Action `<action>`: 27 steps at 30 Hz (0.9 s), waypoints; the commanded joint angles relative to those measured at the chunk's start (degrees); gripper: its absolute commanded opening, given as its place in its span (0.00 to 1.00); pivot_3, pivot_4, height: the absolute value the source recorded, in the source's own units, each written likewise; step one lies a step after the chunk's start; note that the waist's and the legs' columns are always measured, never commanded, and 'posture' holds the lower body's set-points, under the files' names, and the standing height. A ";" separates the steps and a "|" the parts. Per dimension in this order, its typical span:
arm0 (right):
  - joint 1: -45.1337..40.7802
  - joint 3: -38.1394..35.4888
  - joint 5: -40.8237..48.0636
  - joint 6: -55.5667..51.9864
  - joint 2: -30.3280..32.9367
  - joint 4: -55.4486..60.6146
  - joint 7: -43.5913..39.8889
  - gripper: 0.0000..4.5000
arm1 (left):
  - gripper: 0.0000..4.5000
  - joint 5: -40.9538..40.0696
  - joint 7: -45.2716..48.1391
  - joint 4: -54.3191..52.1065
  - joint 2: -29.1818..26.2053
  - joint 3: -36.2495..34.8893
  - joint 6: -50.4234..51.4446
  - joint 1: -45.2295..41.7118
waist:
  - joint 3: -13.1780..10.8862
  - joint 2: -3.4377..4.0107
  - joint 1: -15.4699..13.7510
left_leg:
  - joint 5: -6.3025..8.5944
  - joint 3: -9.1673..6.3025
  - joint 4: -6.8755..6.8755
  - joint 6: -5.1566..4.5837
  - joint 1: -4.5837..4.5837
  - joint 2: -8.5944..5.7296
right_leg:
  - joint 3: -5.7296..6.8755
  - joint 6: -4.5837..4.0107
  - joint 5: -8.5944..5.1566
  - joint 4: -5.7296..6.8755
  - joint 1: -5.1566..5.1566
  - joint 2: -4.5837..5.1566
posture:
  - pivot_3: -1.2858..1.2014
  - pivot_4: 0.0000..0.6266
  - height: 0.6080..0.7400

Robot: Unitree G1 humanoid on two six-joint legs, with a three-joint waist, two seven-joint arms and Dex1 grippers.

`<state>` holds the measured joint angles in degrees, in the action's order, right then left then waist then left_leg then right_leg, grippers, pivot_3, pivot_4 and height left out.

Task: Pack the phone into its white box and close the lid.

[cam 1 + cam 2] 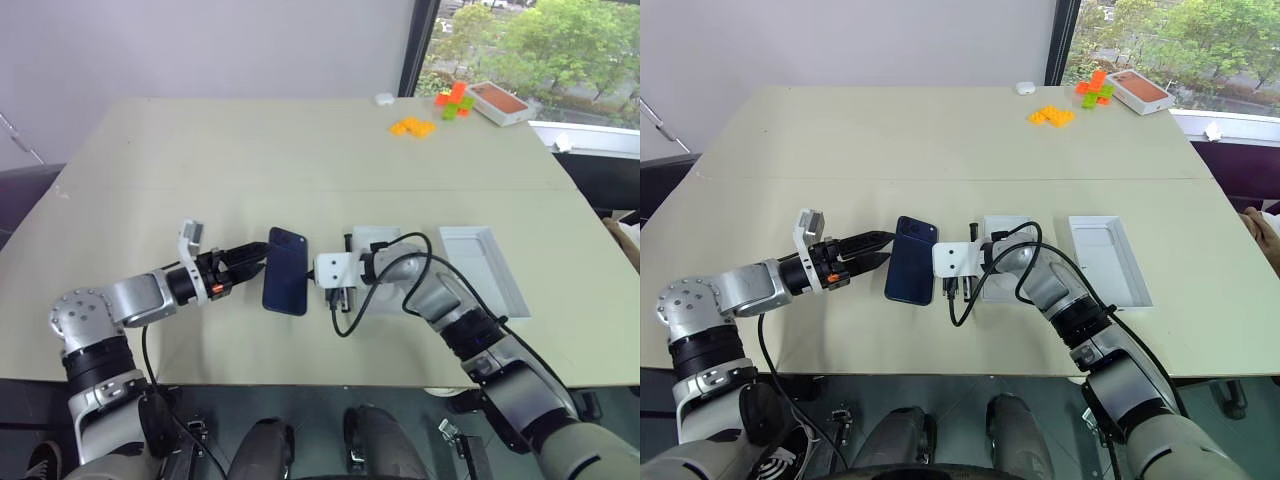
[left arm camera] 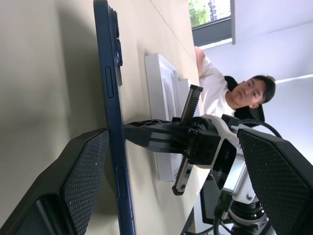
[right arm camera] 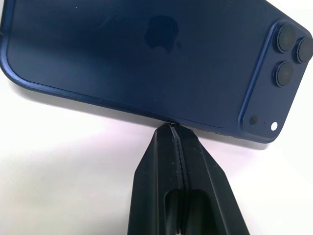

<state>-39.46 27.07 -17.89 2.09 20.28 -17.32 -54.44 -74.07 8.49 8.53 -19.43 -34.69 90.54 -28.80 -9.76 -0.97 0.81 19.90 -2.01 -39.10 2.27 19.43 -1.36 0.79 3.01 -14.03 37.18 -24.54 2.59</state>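
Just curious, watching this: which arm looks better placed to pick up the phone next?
The left. Its gripper stands open beside the phone, one finger at each side of its edge. The right gripper is shut, its tips only touching the opposite edge.

Phone (image 2: 113,122) edge-on between spread left claw (image 2: 166,171) fingers (image 2: 73,186).

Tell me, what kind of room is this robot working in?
Probably an office or meeting room: a large beige table, a tall window onto trees, a person seated nearby. Toy bricks suggest a test setup.
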 commanded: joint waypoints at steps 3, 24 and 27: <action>-0.08 1.55 0.12 0.97 -1.61 0.74 -0.05 0.00 | 0.98 -2.38 0.11 1.49 2.02 1.24 0.58 -0.43 | 0.00 0.00 -0.01 | 0.00 0.00 0.00 0.00 0.00 0.00 | 0.00 0.00 0.00 0.00 0.00 0.00 | 0.52 0.24 1.00; 0.06 1.01 -0.38 0.94 -1.98 0.83 -0.31 0.00 | 0.98 -1.95 -2.24 1.87 3.47 0.78 -2.58 -1.22 | -0.05 -0.06 0.10 | 0.00 -0.03 0.04 0.02 0.05 0.00 | 0.02 0.00 0.00 -0.09 -0.02 0.00 | 0.52 0.24 1.00; 0.14 1.04 -0.42 0.95 -2.09 0.83 -0.42 0.00 | 0.98 -2.33 -1.35 -0.58 3.17 3.26 0.33 0.81 | -0.06 -0.07 0.65 | 0.00 -0.01 0.14 0.02 0.05 0.03 | 0.02 0.01 0.00 -0.09 -0.08 -0.02 | 0.52 0.24 1.00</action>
<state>-39.48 26.68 -18.91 2.21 18.84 -17.29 -54.19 -74.08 5.71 10.51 -15.61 -32.12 89.21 -28.60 -9.82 -1.04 1.46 19.89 -2.01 -38.93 2.29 19.48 -1.31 0.80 3.02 -14.03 37.09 -24.66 2.56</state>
